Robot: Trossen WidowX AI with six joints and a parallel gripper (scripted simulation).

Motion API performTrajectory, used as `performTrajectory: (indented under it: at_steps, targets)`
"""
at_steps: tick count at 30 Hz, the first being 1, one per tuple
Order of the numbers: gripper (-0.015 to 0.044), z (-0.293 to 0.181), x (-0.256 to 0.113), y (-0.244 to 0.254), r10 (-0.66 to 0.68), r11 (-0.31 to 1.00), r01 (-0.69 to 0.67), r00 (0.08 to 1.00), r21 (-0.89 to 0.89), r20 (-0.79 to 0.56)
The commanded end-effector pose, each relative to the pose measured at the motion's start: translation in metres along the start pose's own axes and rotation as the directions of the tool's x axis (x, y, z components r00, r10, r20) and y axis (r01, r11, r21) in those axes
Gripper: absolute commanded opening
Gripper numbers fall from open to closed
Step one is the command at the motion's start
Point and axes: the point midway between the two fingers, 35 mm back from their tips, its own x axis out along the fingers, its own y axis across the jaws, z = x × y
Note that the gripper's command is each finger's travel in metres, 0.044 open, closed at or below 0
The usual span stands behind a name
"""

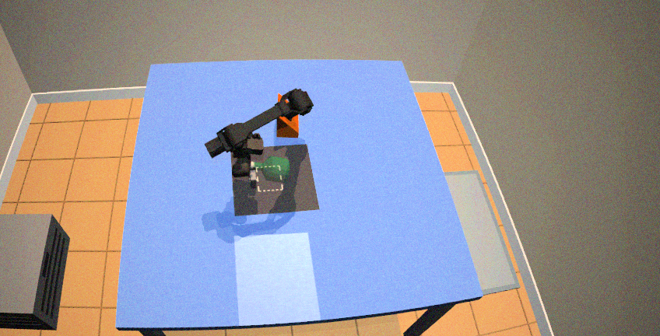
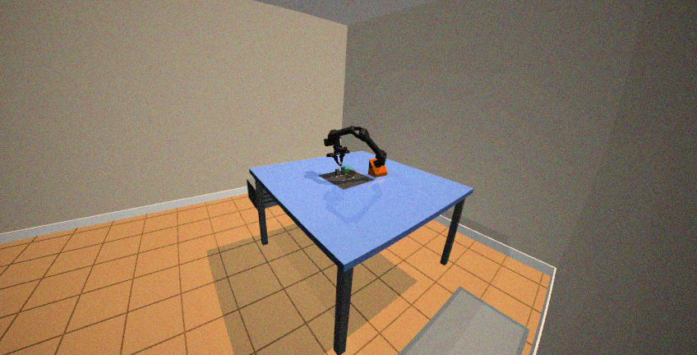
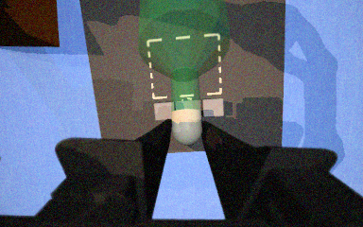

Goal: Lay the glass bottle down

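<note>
The green glass bottle (image 1: pixel 276 169) (image 2: pixel 348 168) (image 3: pixel 184 43) is held by its neck end, lying roughly on its side above the mat. My gripper (image 1: pixel 250 166) (image 2: pixel 340 163) (image 3: pixel 186 124) is shut on its neck, near the pale band and grey tip. In the wrist view the neck passes over the gap between the two prongs of the grey rest (image 1: pixel 252 178) (image 2: pixel 337 172) (image 3: pixel 164 111). The body appears over the far part of the dashed outline (image 1: pixel 269 190) (image 3: pixel 221 63) and beyond it. The bottle's exact height above the mat cannot be told.
The dark mat (image 1: pixel 303 198) (image 2: pixel 345 185) (image 3: pixel 117 101) lies on the blue table (image 1: pixel 370 170) (image 2: pixel 400 205). The orange arm base (image 1: pixel 288 127) (image 2: pixel 376 168) (image 3: pixel 18 24) stands just behind the mat. The arm and its shadow cross over the mat.
</note>
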Motion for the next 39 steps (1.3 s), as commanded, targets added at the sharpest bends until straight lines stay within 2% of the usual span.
performTrajectory:
  at_steps: [1, 39]
  targets:
    - [0.0114, -0.001, 0.002, -0.004, -0.003, 1.0, 0.003, 1.0, -0.001, -0.001]
    - [0.0114, -0.019, 0.019, -0.009, 0.023, 1.0, -0.023, 1.0, -0.002, 0.007]
